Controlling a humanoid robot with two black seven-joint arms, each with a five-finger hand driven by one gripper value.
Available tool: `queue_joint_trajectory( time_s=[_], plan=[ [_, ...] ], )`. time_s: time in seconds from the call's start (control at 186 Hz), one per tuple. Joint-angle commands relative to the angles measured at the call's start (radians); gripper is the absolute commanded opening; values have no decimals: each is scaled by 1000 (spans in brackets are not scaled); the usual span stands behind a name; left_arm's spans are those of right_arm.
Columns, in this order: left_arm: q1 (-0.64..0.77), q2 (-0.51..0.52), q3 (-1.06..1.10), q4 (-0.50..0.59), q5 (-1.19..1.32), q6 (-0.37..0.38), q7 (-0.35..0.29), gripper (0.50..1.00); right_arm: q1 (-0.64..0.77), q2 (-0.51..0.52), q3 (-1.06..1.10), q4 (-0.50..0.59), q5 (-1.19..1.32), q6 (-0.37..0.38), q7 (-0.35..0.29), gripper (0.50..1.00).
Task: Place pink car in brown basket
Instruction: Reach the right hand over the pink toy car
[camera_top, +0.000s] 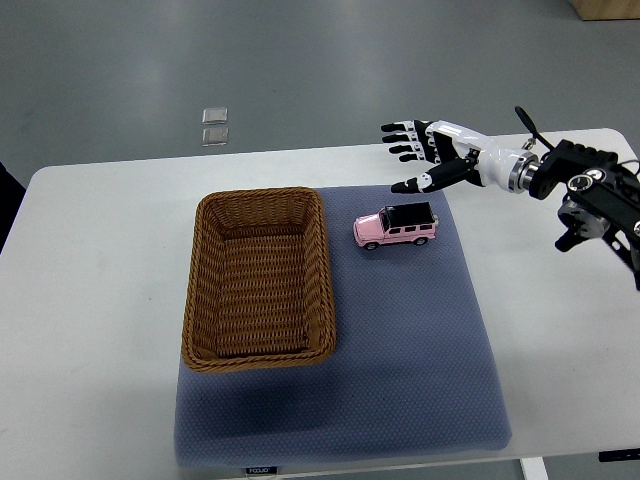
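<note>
A pink toy car (395, 227) with a black roof stands on a blue-grey mat (420, 350), just right of a brown wicker basket (205, 290). The basket is empty. My right hand (415, 158) comes in from the right edge and hovers above and behind the car, fingers spread and pointing left, holding nothing. It is apart from the car. The left arm is not in view.
The mat lies on a white table (90, 300). Two small clear squares (214, 126) lie on the grey floor beyond the table's far edge. A dark object shows at the left edge (8, 205).
</note>
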Motion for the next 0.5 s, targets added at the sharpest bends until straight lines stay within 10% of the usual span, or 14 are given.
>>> queue_joint_trajectory(
  time_s=[0.0, 0.495],
  plan=[
    [0, 0, 0, -5, 0, -1, 0, 1000, 188, -36, -253, 11, -52, 6, -23, 913],
    [0, 0, 0, -5, 0, -1, 0, 1000, 290, 36, -527, 11, -57, -83, -102, 913]
  ],
)
